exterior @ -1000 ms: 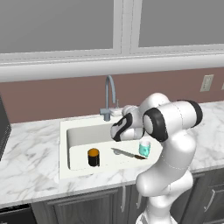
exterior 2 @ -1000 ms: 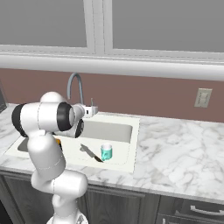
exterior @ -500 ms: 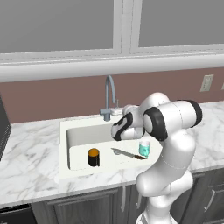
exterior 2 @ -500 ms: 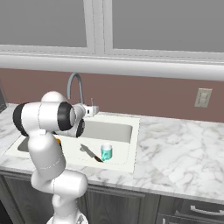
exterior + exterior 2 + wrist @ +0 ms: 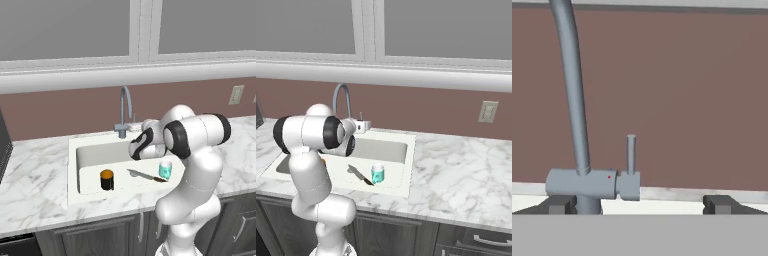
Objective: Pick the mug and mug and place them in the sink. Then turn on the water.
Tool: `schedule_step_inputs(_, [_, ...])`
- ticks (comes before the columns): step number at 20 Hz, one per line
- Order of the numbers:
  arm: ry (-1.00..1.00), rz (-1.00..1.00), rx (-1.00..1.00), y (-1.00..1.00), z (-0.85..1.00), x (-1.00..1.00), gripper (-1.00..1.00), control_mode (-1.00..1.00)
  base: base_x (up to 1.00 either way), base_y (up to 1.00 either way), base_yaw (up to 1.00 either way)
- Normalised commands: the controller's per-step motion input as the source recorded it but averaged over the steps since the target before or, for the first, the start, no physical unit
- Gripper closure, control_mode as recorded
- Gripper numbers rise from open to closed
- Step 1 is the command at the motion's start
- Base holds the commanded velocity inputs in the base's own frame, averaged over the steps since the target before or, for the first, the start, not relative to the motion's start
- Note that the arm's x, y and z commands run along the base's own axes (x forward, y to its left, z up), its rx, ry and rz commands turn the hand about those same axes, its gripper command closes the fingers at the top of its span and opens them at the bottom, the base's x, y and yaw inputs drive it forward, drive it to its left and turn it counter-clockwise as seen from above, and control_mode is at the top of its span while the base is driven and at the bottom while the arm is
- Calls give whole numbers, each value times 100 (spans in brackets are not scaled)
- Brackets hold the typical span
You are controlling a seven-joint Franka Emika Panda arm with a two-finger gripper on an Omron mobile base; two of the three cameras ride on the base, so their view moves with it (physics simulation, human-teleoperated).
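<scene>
The gripper point(image 5: 640, 205) stands wide open and holds nothing; its two dark tips rise at the bottom of the hand view, far apart. Straight ahead of it, between the tips but nearer to the one on the left of that view, the lever point(image 5: 631, 155) stands upright beside the faucet point(image 5: 571, 95) base.

The risk, as I judge it, is in the approach. The lever is thin and off the middle of the open gripper, so a straight push forward can slide past it, or one tip can strike the faucet body and turn nothing. A push too low would only press on the base.

From the left base view the gripper point(image 5: 148, 125) hangs near the faucet point(image 5: 125, 107), over the back edge of the sink point(image 5: 90, 147). Below and in front of it, both mugs already stand in the sink: the teal mug point(image 5: 165, 169) nearer, the black mug point(image 5: 106, 179) further to the side, with a knife point(image 5: 146, 175) between them. No water runs, so turning it on is what remains.
</scene>
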Motion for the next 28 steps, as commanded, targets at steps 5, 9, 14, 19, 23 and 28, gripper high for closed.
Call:
schedule_step_inputs(5, [-7,0,0,-2,-22,1,-100,-100,0,0,0])
schedule_step_inputs(9, [-8,0,0,-3,-23,0,-100,-100,0,0,0])
schedule_step_inputs(14, [-8,0,0,-2,-24,0,-100,-100,0,0,0])
schedule_step_inputs(19, [-9,0,0,-3,-26,0,-100,-100,0,0,0])
schedule_step_inputs(23, [-10,0,0,-3,-25,0,-100,-100,0,0,0])
schedule_step_inputs(28, [-9,0,0,-2,-27,0,-100,-100,0,0,0])
